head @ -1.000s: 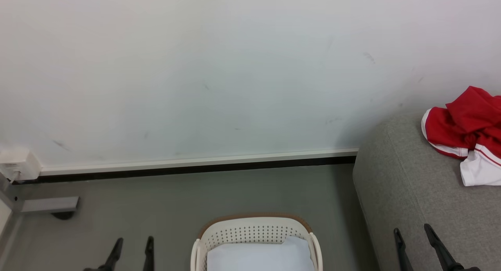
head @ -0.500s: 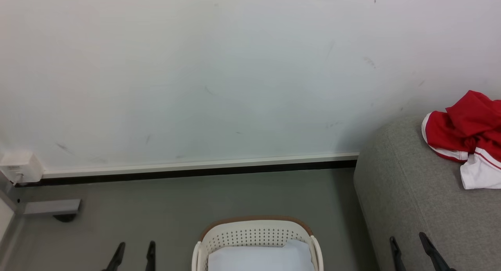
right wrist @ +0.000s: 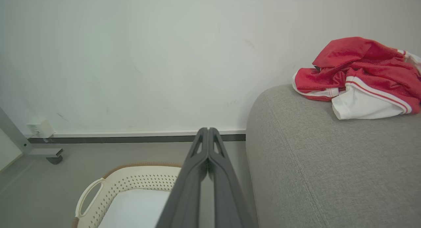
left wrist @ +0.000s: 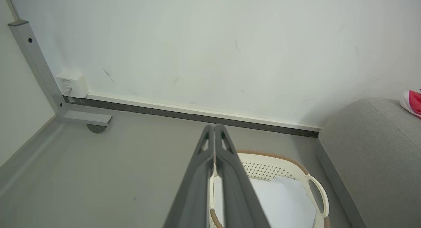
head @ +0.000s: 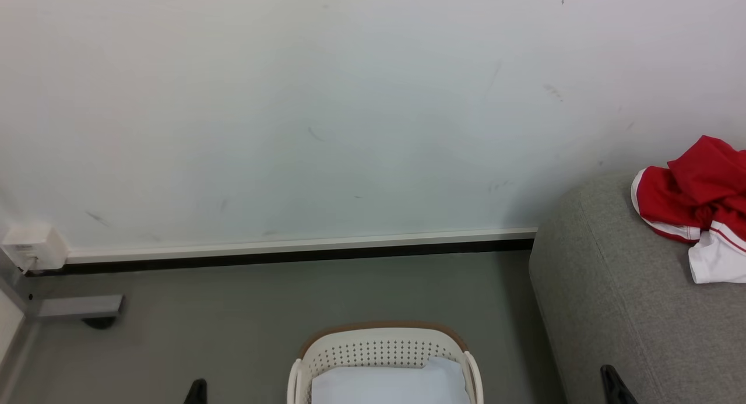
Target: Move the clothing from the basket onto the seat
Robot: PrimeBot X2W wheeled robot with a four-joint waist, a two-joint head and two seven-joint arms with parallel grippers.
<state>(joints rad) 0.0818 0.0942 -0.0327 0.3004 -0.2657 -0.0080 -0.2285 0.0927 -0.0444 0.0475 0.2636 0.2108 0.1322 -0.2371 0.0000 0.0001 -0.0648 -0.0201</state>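
The red clothing [head: 693,200] with white trim lies crumpled on top of the grey seat [head: 618,299] at the right; it also shows in the right wrist view as clothing [right wrist: 361,70] on the seat [right wrist: 312,162]. The cream basket [head: 382,348] with a brown rim stands on the floor at the bottom centre, holding a plain pale cloth [head: 390,386]. My left gripper [head: 197,391] pokes up left of the basket and my right gripper [head: 613,385] over the seat's front corner. Both are shut on nothing, as seen at the left gripper [left wrist: 214,127] and right gripper [right wrist: 208,131].
A pale wall with a white and black baseboard [head: 291,248] runs behind. A white socket box [head: 32,248] and a grey metal frame foot [head: 78,306] sit at the far left. Grey floor [head: 291,299] lies between wall, basket and seat.
Both grippers have shut their fingers and sunk toward the bottom edge of the head view. The camera tilted slightly. Clothing, basket and seat stayed put.
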